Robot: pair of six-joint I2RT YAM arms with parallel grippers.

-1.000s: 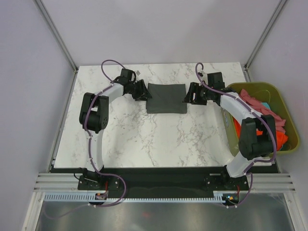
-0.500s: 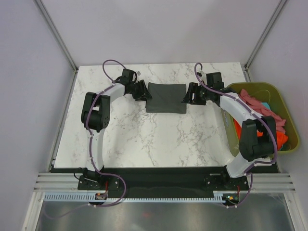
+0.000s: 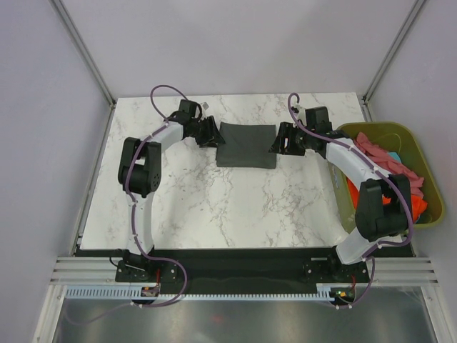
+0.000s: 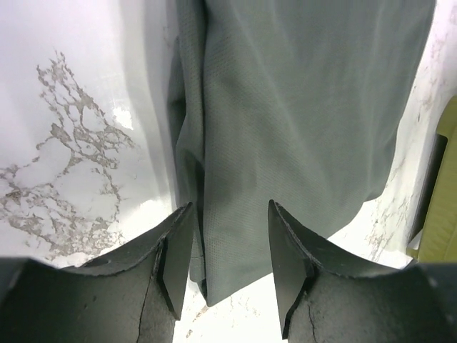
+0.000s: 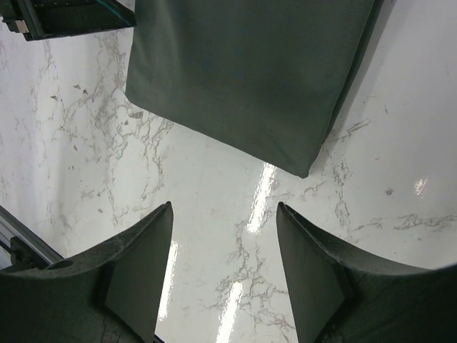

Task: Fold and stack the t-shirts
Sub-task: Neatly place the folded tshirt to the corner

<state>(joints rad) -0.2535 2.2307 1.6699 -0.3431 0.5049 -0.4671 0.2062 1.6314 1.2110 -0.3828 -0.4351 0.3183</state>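
Left wrist view shows the left pincer [image 4: 230, 209] open and empty, t-shirt [image 4: 307, 107] edge between its fingers [image 4: 175, 257]; it should close on the edge first.

Charcoal t-shirt [image 3: 247, 145] folded flat on table [image 3: 214, 193]; pink t-shirt [image 3: 378, 153], orange t-shirt [image 3: 418, 208] crumpled in bin [image 3: 375, 126].

The folded t-shirt [image 3: 247, 145] lies flat on the table [image 3: 214, 207], toward the far edge and about midway across. The left gripper [image 3: 213, 135] is at the shirt's left edge and the right gripper [image 3: 276, 143] just beside its right edge (the shirt lies between them). A bin [image 3: 372, 127] stands beside the table's right edge, with other t-shirts [image 3: 377, 151] heaped in it.
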